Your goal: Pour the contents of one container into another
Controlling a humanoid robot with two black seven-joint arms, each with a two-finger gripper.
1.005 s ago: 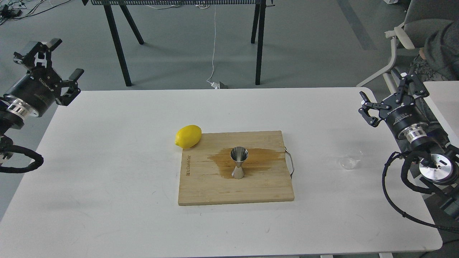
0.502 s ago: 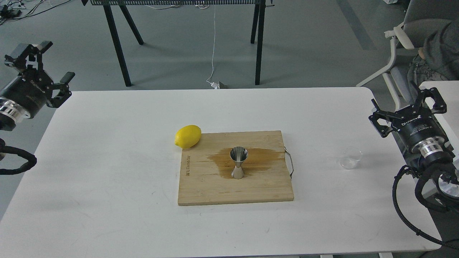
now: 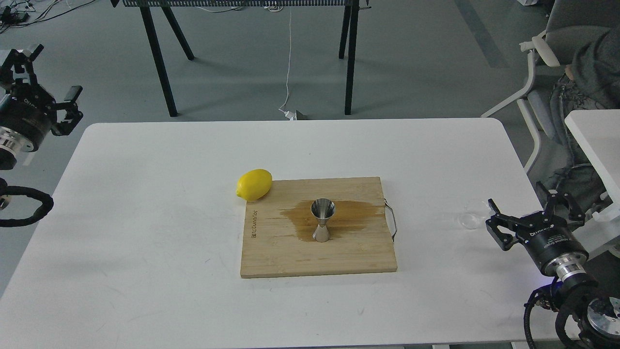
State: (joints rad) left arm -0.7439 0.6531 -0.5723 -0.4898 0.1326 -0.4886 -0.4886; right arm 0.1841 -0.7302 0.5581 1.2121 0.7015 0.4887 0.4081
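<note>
My right gripper (image 3: pixel 530 211) hangs low over the table's (image 3: pixel 145 203) right edge, fingers spread wide and holding nothing. The glass cup (image 3: pixel 471 216) stands upright on the table just beside the left finger (image 3: pixel 495 218), to its left; whether they touch I cannot tell. The cup is see-through and hard to read against the white top, so I cannot tell what it holds.

My left gripper (image 3: pixel 48 72) is up beyond the table's far left corner, off the tabletop, its fingers parted and empty, well apart from everything on the table.

The jigger (image 3: pixel 322 220) stands upright near the middle of the wooden board (image 3: pixel 315 261), its open cone facing up. A brown wet stain (image 3: pixel 358 213) spreads on the board around and to the right of it. The jigger and cup are well apart, with the board's metal handle (image 3: pixel 391 220) between them. A lemon (image 3: pixel 254 184) lies on the table touching the board's far left corner
</note>
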